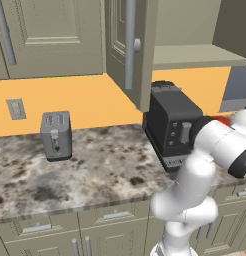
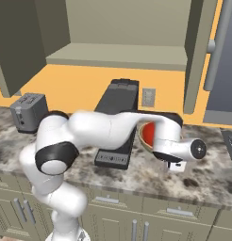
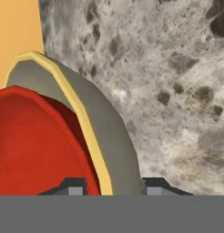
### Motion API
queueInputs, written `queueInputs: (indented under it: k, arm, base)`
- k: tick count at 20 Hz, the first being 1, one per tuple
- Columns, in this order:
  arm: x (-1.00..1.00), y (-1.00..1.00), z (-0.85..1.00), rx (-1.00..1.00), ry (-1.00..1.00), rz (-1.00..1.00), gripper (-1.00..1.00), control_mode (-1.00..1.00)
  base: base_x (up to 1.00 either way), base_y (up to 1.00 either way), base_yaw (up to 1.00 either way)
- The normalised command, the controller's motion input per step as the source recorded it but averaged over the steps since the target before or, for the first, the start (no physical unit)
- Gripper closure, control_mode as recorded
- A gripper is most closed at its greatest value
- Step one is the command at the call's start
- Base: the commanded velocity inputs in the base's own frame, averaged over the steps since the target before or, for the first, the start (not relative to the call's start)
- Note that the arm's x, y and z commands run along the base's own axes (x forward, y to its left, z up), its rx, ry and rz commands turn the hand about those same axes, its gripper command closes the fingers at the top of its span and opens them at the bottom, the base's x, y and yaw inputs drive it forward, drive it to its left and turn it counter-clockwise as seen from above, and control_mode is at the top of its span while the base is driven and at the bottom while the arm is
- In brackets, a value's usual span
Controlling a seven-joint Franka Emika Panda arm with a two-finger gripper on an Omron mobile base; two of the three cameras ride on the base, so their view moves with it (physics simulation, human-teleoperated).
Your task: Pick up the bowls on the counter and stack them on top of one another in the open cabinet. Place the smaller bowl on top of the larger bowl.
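The long mottled grey, cream and brown stone-look counter (image 1: 105, 165) lies well below the open beige-olive wall cabinet (image 2: 118, 54), and the step in hand looks like a lowering and set-down on the counter just right of the black appliance. That calls for a steady descent, keeping clear of the black box-shaped appliance (image 2: 115, 122) and of the panelled cabinet door (image 1: 127, 45) with its long grey bar handle. The load should be levelled before it touches the counter, then set down flat and well back from the edge

The wide tan-olive round bowl (image 3: 109, 132) sits low over the counter just right of the black appliance, tipped so its mouth faces sideways; whether it touches the stone I cannot tell. Its outer wall is dull olive-grey, edged by a paler yellowish rim. The smaller glossy bright red round bowl (image 3: 36, 145) is nested within it, its own darker rim standing inside the tan one

The two-finger gripper (image 3: 114, 186) is clamped across the tan bowl's wall, one dark fingertip (image 3: 155, 185) outside it and the other over the red interior. Whether the red wall is pinched too is unclear, so a tilt could let it slide out
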Motion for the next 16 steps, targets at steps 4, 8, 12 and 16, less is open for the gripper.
queueInputs:
  k: [4,8,12,16]
  arm:
    - [-0.48,0.06,0.20,0.00,0.00,0.00,1.00,-1.00]
    - [-0.48,0.05,0.22,0.00,0.00,0.00,1.00,-1.00]
    - [-0.47,0.10,0.20,0.00,0.00,0.00,1.00,-1.00]
    - [-0.45,0.19,0.13,0.00,0.00,0.00,1.00,-1.00]
  base:
    - [0.00,0.00,0.00]
    - [0.00,0.00,0.00]
    - [0.00,0.00,0.00]
    - [0.00,0.00,0.00]
